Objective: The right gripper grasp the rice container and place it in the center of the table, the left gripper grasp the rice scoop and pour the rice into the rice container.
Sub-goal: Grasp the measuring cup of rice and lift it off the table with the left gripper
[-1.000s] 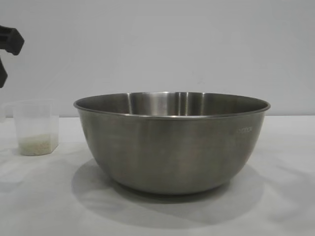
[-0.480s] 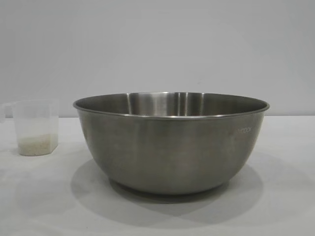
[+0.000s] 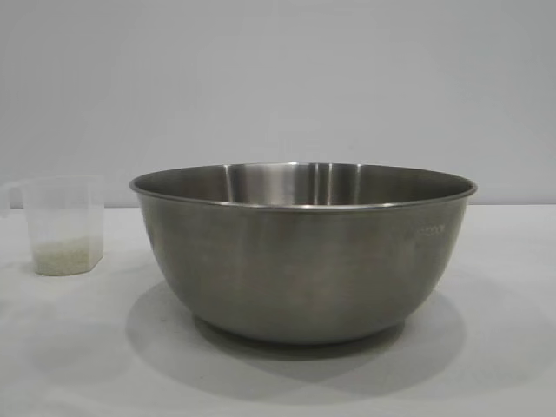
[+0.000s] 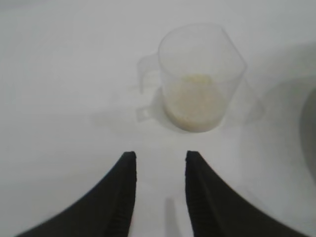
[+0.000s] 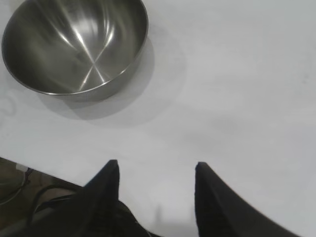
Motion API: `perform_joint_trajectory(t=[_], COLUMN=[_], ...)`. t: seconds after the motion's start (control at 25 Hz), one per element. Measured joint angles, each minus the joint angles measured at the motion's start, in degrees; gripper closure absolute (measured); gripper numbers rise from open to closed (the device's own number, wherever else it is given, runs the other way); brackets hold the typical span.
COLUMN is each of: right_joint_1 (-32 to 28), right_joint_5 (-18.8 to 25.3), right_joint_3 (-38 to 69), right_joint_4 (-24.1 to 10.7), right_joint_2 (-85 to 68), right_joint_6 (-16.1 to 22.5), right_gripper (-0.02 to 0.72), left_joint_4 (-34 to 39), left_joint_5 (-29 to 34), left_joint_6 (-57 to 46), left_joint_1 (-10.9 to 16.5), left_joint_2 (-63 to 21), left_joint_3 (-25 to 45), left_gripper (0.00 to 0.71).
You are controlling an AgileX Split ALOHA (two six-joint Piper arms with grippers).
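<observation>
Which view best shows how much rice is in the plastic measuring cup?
The left wrist view: it looks down into the measuring cup, showing the rice covering only its bottom. The exterior view shows the cup from the side at the left edge, with a low rice layer. The right wrist view misses it, showing only the steel bowl.

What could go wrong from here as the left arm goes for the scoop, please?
1. The rice scoop is light, translucent and upright with rice in its bottom; the open left gripper hangs above it, apart, so an off-centre approach might tip it and spill rice onto the table.
2. The scoop's handle faces away from the rice container, so grasping the smooth body may let it slip.
3. The open right gripper holds nothing, leaving the container unsteadied during pouring.
</observation>
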Motion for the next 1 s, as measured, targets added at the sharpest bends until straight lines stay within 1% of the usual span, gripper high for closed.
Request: perform_joint_trajectory(t=[0.08,0.2,0.44,0.68,0.8,1.0], right_joint_1=[0.00,0.00,-0.05,-0.05,-0.05,-0.05], right_joint_5=[1.26,2.43,1.43,-2.48,-2.86,-2.97], right_joint_3=[1.10,4.10,5.02,6.80,6.92,6.92], right_joint_4=[-0.72,-0.97,-0.97,-1.09,-1.09,-1.09], right_joint_2=[-2.78,-6.95,-12.08,-12.08,-12.08,-12.08], right_joint_6=[0.00,0.13,0.22,0.25,0.25,0.35], right_gripper=[0.405,0.405,0.405,0.405,0.405,0.405], left_joint_4=[1.45,2.11,2.73,1.19,-0.02,-3.48], left_joint_5=[-2.62,-8.45,-19.64,-20.29,-20.29,-20.29], left_joint_6=[-1.57,-2.66,-2.79,-3.91,-3.91,-3.91], left_joint_1=[0.00,0.00,0.00,0.00,0.00,0.10], left_joint_2=[2.95,6.93,14.58,23.16,25.37,26.38], left_joint_3=[0.89,1.54,1.66,-1.10,-3.73,-8.06], left_gripper=[0.485,0.485,0.485,0.485,0.485,0.485])
